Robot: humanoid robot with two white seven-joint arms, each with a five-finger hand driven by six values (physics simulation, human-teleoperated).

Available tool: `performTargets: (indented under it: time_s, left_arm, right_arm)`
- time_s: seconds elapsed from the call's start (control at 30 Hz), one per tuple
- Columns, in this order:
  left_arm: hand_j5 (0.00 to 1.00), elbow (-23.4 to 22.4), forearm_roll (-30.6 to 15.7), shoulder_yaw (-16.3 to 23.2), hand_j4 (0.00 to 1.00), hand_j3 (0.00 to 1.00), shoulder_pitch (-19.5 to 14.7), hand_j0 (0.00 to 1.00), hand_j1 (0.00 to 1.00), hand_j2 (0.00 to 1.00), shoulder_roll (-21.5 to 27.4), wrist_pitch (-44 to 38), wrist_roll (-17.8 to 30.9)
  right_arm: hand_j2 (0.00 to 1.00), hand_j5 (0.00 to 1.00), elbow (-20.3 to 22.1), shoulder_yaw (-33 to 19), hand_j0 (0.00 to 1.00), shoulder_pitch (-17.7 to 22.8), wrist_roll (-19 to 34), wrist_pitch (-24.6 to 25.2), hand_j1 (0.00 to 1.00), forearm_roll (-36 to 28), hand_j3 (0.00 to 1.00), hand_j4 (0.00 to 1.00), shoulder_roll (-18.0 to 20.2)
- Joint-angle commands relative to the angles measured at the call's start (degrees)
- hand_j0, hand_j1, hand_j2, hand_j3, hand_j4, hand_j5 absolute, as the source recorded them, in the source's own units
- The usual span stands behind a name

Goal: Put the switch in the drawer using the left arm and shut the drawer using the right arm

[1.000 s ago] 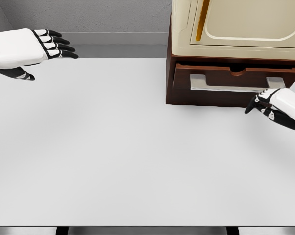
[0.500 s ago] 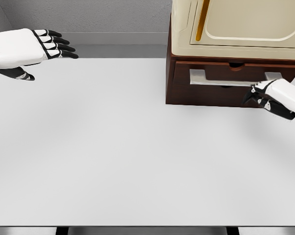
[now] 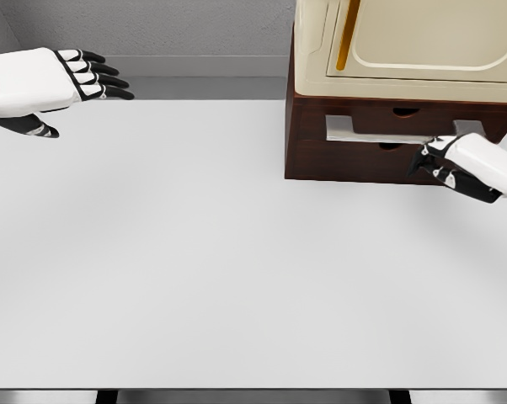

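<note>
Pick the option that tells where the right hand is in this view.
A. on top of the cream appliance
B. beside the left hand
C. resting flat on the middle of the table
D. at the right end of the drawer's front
D: the right hand sits against the drawer front's right end, fingers curled.

White worktop [image 3: 194, 252] under a grey back wall [image 3: 152, 25]; cream appliance [image 3: 405, 46] with an amber stripe at top right.

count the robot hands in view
2. The white left hand with black fingers hovers at the upper left over the white table, fingers spread. The white right hand is at the dark brown wooden drawer front, by its silver handle.
</note>
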State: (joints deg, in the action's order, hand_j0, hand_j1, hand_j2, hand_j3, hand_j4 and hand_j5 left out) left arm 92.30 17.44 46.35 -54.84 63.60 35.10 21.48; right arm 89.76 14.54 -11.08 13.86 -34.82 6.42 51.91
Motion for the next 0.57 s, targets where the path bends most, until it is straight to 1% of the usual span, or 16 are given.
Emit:
performTargets:
  time_s: [0.0, 0.07, 0.1, 0.13, 0.17, 0.2, 0.23, 0.3, 0.33, 0.37, 0.53]
  left_arm:
    - [1.00, -0.10, -0.21, -0.03, 1.00, 1.00, 0.00, 1.00, 1.00, 1.00, 0.12, -0.10, -0.03]
    - [1.00, -0.10, -0.30, -0.03, 1.00, 1.00, 0.00, 1.00, 1.00, 1.00, 0.12, -0.10, -0.03]
    - [1.00, -0.10, -0.30, -0.03, 1.00, 1.00, 0.00, 1.00, 1.00, 1.00, 0.12, -0.10, -0.03]
    - [1.00, -0.10, -0.21, -0.03, 1.00, 1.00, 0.00, 1.00, 1.00, 1.00, 0.03, -0.10, -0.03]
    - [1.00, -0.10, -0.21, -0.03, 1.00, 1.00, 0.00, 1.00, 1.00, 1.00, 0.12, -0.10, -0.03]
    - [1.00, -0.01, -0.30, -0.03, 1.00, 1.00, 0.00, 1.00, 1.00, 1.00, 0.12, -0.10, -0.03]
    - [1.00, -0.01, -0.39, -0.03, 1.00, 1.00, 0.00, 1.00, 1.00, 1.00, 0.21, -0.10, -0.03]
    - [1.00, -0.01, -0.39, -0.03, 1.00, 1.00, 0.00, 1.00, 1.00, 1.00, 1.17, -0.10, -0.03]
    - [1.00, 0.08, -0.39, -0.03, 1.00, 1.00, 0.00, 1.00, 1.00, 1.00, 1.70, -0.10, -0.03]
    - [1.00, 0.08, -0.39, -0.03, 1.00, 1.00, 0.00, 1.00, 1.00, 1.00, 1.88, -0.10, -0.03]
    - [1.00, -0.01, -0.39, -0.03, 1.00, 1.00, 0.00, 1.00, 1.00, 1.00, 2.32, -0.10, -0.03]
  right_arm:
    - [0.49, 0.49, 2.70, -0.65, 0.49, 0.18, -0.42, -0.18, 0.49, 0.96, 0.49, 0.49, 0.64]
    - [0.64, 0.64, 5.42, -3.99, 0.64, 3.08, -0.42, -0.18, 0.64, 0.96, 0.64, 0.64, 1.96]
    - [0.68, 0.68, 7.09, -5.93, 0.68, 5.18, -0.42, -0.18, 0.68, 0.96, 0.68, 0.68, 2.67]
    - [0.68, 0.68, 7.88, -7.68, 0.68, 6.77, -0.42, -0.18, 0.68, 0.87, 0.68, 0.68, 2.93]
    - [0.70, 0.70, 8.59, -9.70, 0.70, 8.17, -0.42, -0.18, 0.70, 0.79, 0.70, 0.70, 2.93]
    - [0.79, 0.79, 9.55, -11.46, 0.79, 9.40, -0.42, -0.18, 0.79, 0.87, 0.79, 0.79, 2.93]
    - [0.86, 0.86, 9.64, -12.87, 0.86, 10.81, -0.42, -0.18, 0.86, 0.87, 0.86, 0.86, 2.93]
    - [0.88, 0.88, 10.43, -14.54, 0.88, 12.74, -0.33, -0.18, 0.88, 0.96, 0.88, 0.88, 2.93]
    - [0.89, 0.89, 11.49, -16.65, 0.89, 15.38, -0.24, -0.18, 0.89, 1.05, 0.89, 0.89, 2.84]
    - [0.89, 0.89, 11.57, -17.44, 0.89, 16.17, -0.24, -0.18, 0.89, 1.05, 0.89, 0.89, 2.84]
    - [0.88, 0.88, 11.58, -17.53, 0.88, 16.44, -0.24, -0.18, 0.88, 0.96, 0.88, 0.88, 2.93]
